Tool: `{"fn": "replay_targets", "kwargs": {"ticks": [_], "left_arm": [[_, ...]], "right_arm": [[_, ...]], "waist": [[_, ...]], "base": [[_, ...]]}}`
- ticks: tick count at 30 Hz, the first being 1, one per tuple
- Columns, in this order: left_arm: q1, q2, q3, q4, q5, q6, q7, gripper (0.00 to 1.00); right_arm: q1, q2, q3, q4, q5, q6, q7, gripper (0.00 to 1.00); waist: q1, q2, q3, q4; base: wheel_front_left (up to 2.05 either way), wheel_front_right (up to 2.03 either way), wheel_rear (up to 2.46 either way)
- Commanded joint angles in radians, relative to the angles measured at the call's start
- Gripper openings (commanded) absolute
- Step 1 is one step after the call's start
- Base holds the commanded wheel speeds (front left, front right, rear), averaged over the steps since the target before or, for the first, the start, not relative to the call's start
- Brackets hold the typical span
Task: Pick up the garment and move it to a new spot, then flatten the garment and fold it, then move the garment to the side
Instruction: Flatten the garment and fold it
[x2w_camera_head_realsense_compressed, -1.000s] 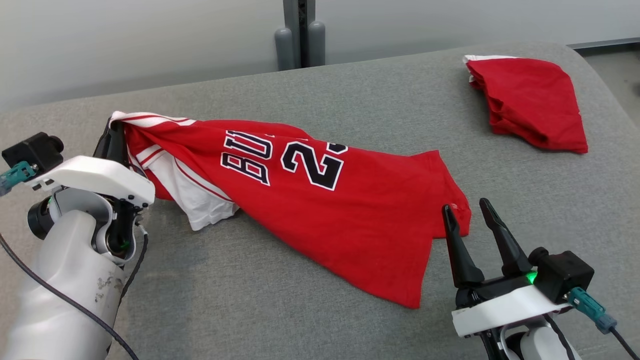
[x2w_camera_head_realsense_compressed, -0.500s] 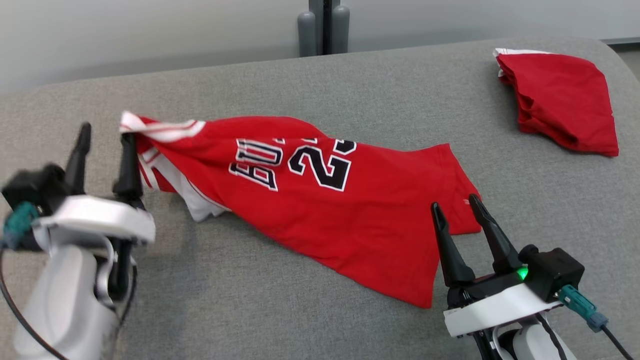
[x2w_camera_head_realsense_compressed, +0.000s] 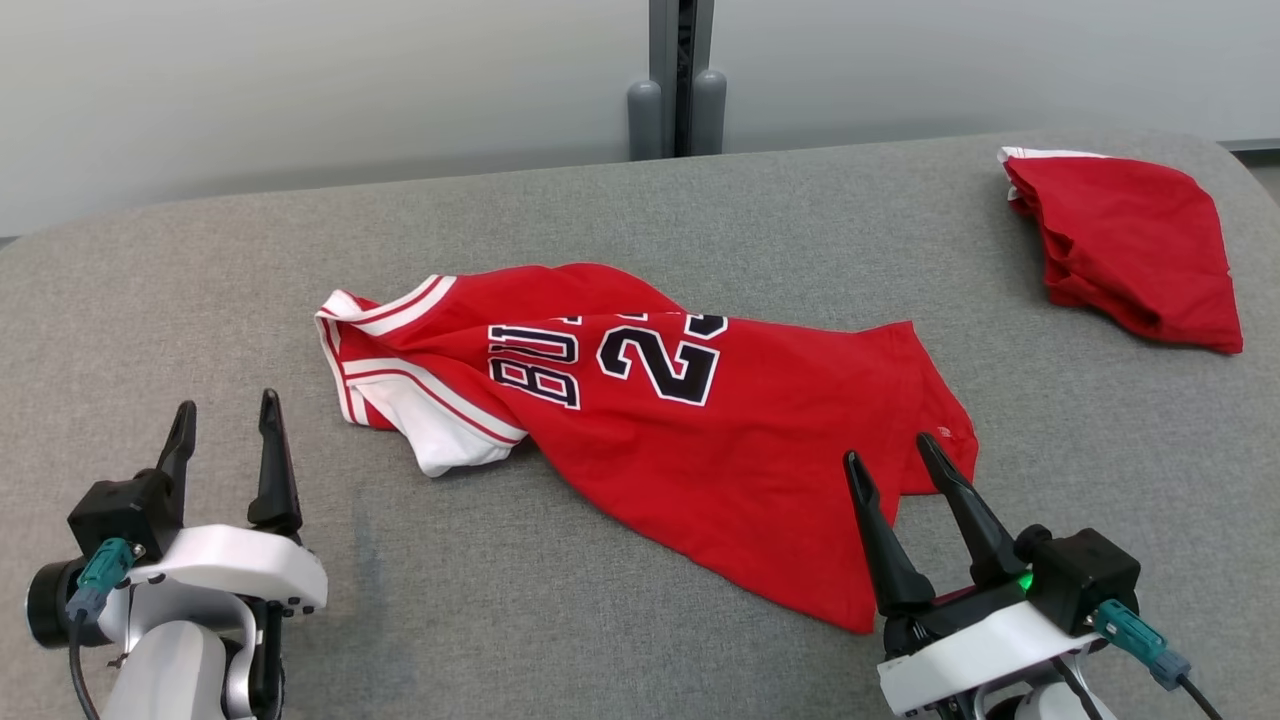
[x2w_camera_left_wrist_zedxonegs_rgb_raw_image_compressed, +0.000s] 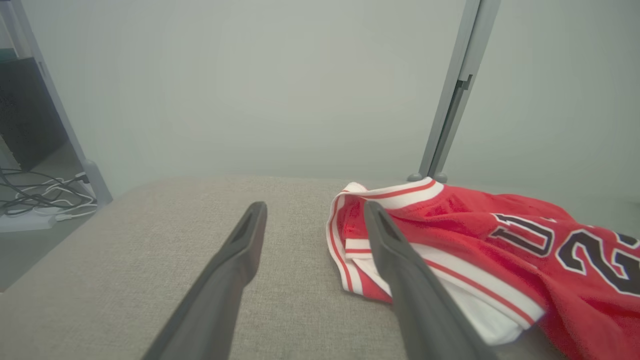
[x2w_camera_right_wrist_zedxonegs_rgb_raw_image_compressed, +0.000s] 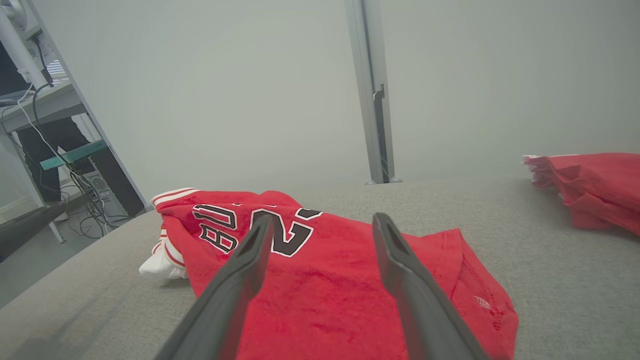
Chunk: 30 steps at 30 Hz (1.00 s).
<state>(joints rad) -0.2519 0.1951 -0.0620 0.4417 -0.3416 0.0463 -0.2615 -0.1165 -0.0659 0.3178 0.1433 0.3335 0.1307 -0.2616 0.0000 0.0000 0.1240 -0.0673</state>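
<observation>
Both of my pincers stood wide open, fingers spread, with nothing held between them. My left pincer (x2w_camera_head_realsense_compressed: 226, 405) hung low on my left over the bare grey cushion (x2w_camera_head_realsense_compressed: 600, 210). It was near the striped end of the jersey (x2w_camera_head_realsense_compressed: 700, 440) but apart from it. Looking along that pincer's own fingers (x2w_camera_left_wrist_zedxonegs_rgb_raw_image_compressed: 230, 270), I saw one of them cross in front of the white-and-red trim, though I could not tell whether it touched. My right pincer (x2w_camera_head_realsense_compressed: 888, 450) was low on my right, with both tips over the jersey's lower right hem. Whether they pressed on the cloth I could not tell either.

The jersey lay loose and rumpled across the middle of the cushion. It slanted from the striped end on my left down toward my right pincer. It was red, and its black, white-edged letters "BU" and a number beginning with 2 faced up, partly lost in a fold. A white part poked out under the striped end.

At the far right of the cushion a second red garment (x2w_camera_head_realsense_compressed: 1130, 240) sat bunched together, well apart from the jersey. Behind the cushion a grey post (x2w_camera_head_realsense_compressed: 680, 75) rose against a pale wall (x2w_camera_head_realsense_compressed: 300, 90).
</observation>
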Motion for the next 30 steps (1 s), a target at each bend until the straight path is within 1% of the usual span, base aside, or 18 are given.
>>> {"fn": "replay_targets", "kwargs": {"ticks": [1, 3, 7, 13, 15, 17, 20, 23, 25, 30], "left_arm": [[0.010, -0.010, 0.014, -0.022, -0.002, -0.001, -0.004, 1.00], [0.032, -0.021, 0.032, -0.070, 0.006, -0.018, -0.004, 1.00], [0.100, -0.069, 0.059, -0.192, 0.032, -0.055, -0.004, 1.00], [0.226, -0.127, 0.095, -0.356, 0.062, -0.080, -0.004, 1.00], [0.271, -0.136, 0.082, -0.374, 0.062, -0.089, -0.003, 1.00], [0.294, -0.139, 0.063, -0.390, 0.066, -0.091, -0.003, 1.00], [0.330, -0.143, 0.010, -0.393, 0.062, -0.097, -0.003, 1.00], [0.344, -0.141, -0.029, -0.402, 0.048, -0.077, -0.003, 1.00], [0.341, -0.143, -0.049, -0.414, 0.048, -0.068, -0.003, 1.00], [0.325, -0.142, -0.081, -0.432, 0.065, -0.066, -0.003, 1.00]], "right_arm": [[0.006, -0.008, 0.001, 0.004, 0.003, 0.000, -0.005, 1.00], [0.016, -0.012, 0.001, 0.009, 0.005, 0.000, -0.005, 1.00], [0.024, -0.016, 0.006, 0.022, 0.004, 0.000, -0.005, 1.00], [0.041, -0.025, 0.031, 0.057, -0.009, 0.000, -0.005, 1.00], [0.045, -0.030, 0.041, 0.076, -0.006, 0.000, -0.005, 1.00], [0.047, -0.042, 0.059, 0.104, -0.001, 0.000, -0.005, 1.00], [0.059, -0.064, 0.074, 0.163, -0.006, 0.000, -0.005, 1.00], [0.061, -0.075, 0.091, 0.238, -0.003, 0.000, -0.005, 1.00], [0.046, -0.075, 0.094, 0.276, 0.006, 0.000, -0.005, 1.00], [-0.004, -0.059, 0.092, 0.367, 0.032, 0.000, -0.005, 1.00]], "waist": [[0.0000, 0.0000, -0.006, 0.003], [0.0000, 0.0000, -0.014, 0.004], [0.0000, 0.0000, -0.030, 0.000], [0.0000, 0.0000, -0.048, -0.014], [0.0000, 0.0000, -0.051, -0.015], [0.0000, 0.0000, -0.054, -0.013], [0.0000, 0.0000, -0.059, -0.007], [0.0000, 0.0000, -0.064, 0.000], [0.0000, 0.0000, -0.064, 0.004], [0.0000, 0.0000, -0.057, 0.009]], "base": [[0.00, 0.00, 0.00], [0.00, 0.00, 0.00], [0.00, 0.00, 0.00], [0.00, 0.00, 0.00], [0.00, 0.00, 0.00], [0.00, 0.00, 0.00], [0.00, 0.00, 0.00], [0.00, 0.00, 0.00], [0.00, 0.00, 0.00], [0.00, 0.00, 0.00]]}}
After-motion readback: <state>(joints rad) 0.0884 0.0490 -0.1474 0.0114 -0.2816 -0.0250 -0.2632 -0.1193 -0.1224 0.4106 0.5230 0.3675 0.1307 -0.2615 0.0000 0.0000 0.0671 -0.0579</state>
